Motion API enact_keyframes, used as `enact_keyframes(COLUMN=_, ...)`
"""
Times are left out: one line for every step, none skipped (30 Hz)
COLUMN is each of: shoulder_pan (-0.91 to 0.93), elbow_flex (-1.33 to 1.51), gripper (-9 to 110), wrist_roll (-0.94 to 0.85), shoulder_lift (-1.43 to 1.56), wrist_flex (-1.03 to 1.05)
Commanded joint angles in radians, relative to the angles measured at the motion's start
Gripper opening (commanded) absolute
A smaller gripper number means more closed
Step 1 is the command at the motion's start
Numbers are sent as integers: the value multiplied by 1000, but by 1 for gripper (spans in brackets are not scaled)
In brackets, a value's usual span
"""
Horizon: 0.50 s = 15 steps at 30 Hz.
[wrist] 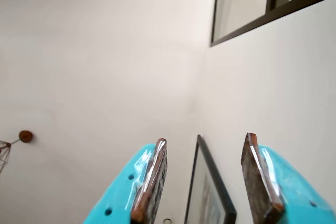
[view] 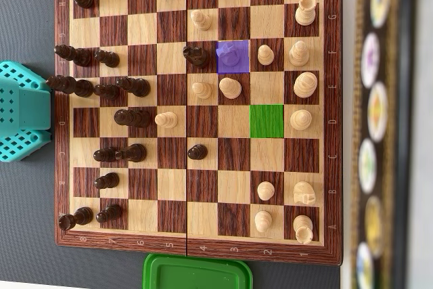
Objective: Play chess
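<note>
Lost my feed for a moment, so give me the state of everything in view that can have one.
hand: open, empty, aimed up at a wall corner.
chessboard: laid open flat, game in progress.
purple-marked square: holds a piece tinted purple.
green-marked square: vacant.
green lid: lying flat beside the board's bottom edge in the overhead view.

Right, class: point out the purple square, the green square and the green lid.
purple square [view: 232, 57], overhead view, its centre.
green square [view: 266, 120], overhead view, its centre.
green lid [view: 197, 273], overhead view, its top face.
</note>
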Motion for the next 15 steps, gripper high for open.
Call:
enact_keyframes(shoulder_pan=-5, elbow_flex=20, gripper=20, wrist_roll=0, shoulder_lift=-6, wrist_flex=-2)
enact_keyframes(shoulder_pan=-5, elbow_flex=20, gripper=20, wrist_roll=0, shoulder_lift=-6, wrist_flex=-2)
enact_keyframes(shoulder_pan=-5, elbow_flex=20, gripper=20, wrist_roll=2, shoulder_lift=-6, wrist_flex=-2)
enact_keyframes(shoulder_pan=-5, elbow_flex=20, gripper=20, wrist_roll=5, shoulder_lift=-6, wrist_flex=-2)
enact_keyframes(shoulder_pan=-5, elbow_flex=20, gripper=20, wrist_roll=0, shoulder_lift=-6, wrist_flex=-2)
enact_keyframes(shoulder_pan=-5, elbow_flex=20, gripper=20, wrist_roll=0, shoulder_lift=-6, wrist_flex=-2)
enact_keyframes(shoulder_pan=2, elbow_flex=20, gripper=20, wrist_roll=0, shoulder_lift=-6, wrist_flex=-2)
enact_keyframes(shoulder_pan=3, elbow_flex=20, gripper=20, wrist_roll=-3, shoulder_lift=-6, wrist_flex=-2)
enact_keyframes(shoulder_pan=3, elbow_flex=20, gripper=20, wrist_roll=-3, shoulder_lift=-6, wrist_flex=-2)
enact_keyframes(shoulder_pan=5, elbow_flex=20, gripper=20, wrist_roll=-3, shoulder_lift=-6, wrist_flex=-2)
enact_keyframes(shoulder_pan=5, elbow_flex=20, gripper=20, wrist_roll=-5, shoulder_lift=-6, wrist_flex=-2)
enact_keyframes(shoulder_pan=5, elbow_flex=20, gripper=20, wrist_roll=-5, shoulder_lift=-8, wrist_flex=-2)
enact_keyframes(shoulder_pan=5, elbow_flex=20, gripper=20, wrist_roll=-5, shoulder_lift=-8, wrist_flex=-2)
enact_keyframes(shoulder_pan=5, elbow_flex=20, gripper=20, wrist_roll=-5, shoulder_lift=-8, wrist_flex=-2)
enact_keyframes(shoulder_pan=5, elbow_flex=20, gripper=20, wrist_roll=-6, shoulder_lift=-8, wrist_flex=-2)
